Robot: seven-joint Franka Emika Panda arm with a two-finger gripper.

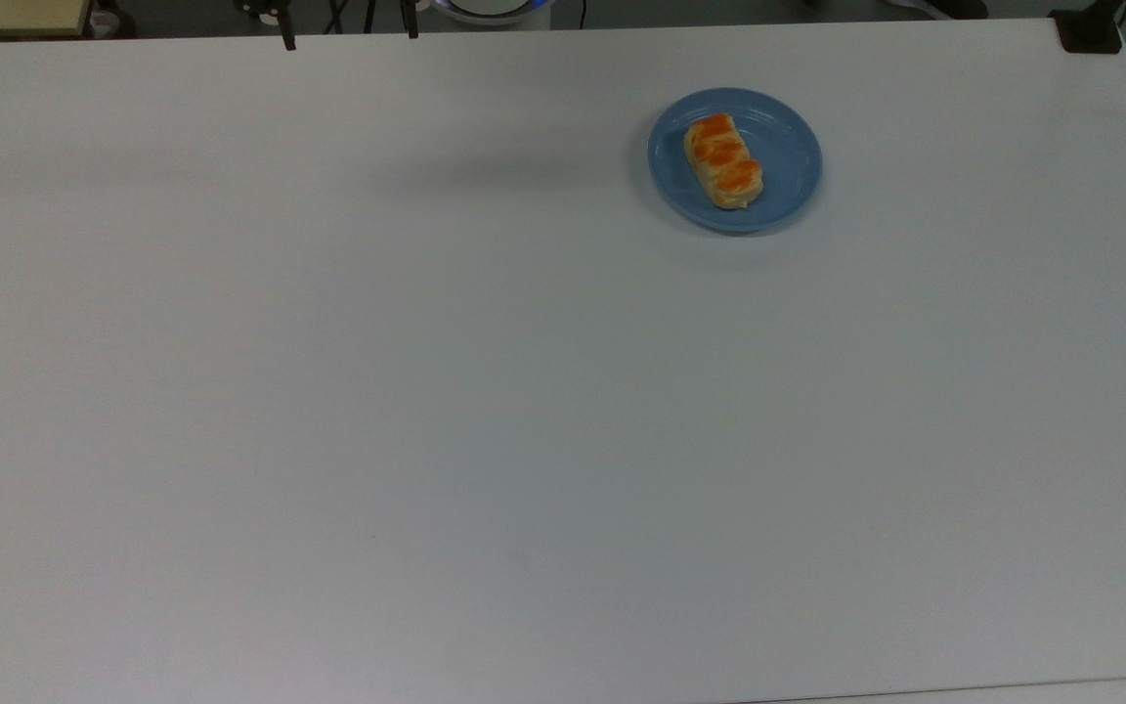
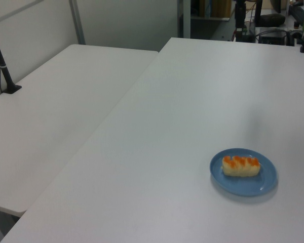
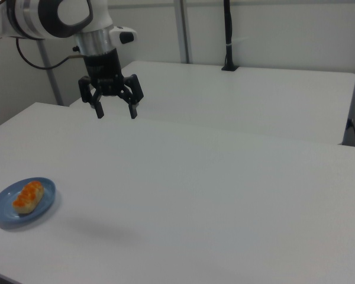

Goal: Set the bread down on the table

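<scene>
The bread [image 1: 722, 161] lies along a round blue plate [image 1: 790, 129] near the upper edge of the white table [image 1: 524, 411], right of centre, in the top view. It is a pale tan loaf with orange glazed patches. The left view shows the bread [image 2: 240, 166] on the plate [image 2: 243, 188] at the table's [image 2: 182, 116] lower right. In the right view, the bread [image 3: 28, 197] and plate [image 3: 5, 216] sit at the left edge of the table [image 3: 195, 195]. My gripper [image 3: 116, 113] hangs open and empty high above the table, well away from the bread. Its fingertips [image 1: 287, 41] poke in at the top view's upper edge.
A second white table [image 2: 50, 101] adjoins on the left view's left, with a black post [image 2: 2, 66] clamped to it. A black clamp [image 1: 1089, 29] sits at the top view's upper right corner. The table edge runs close behind the plate.
</scene>
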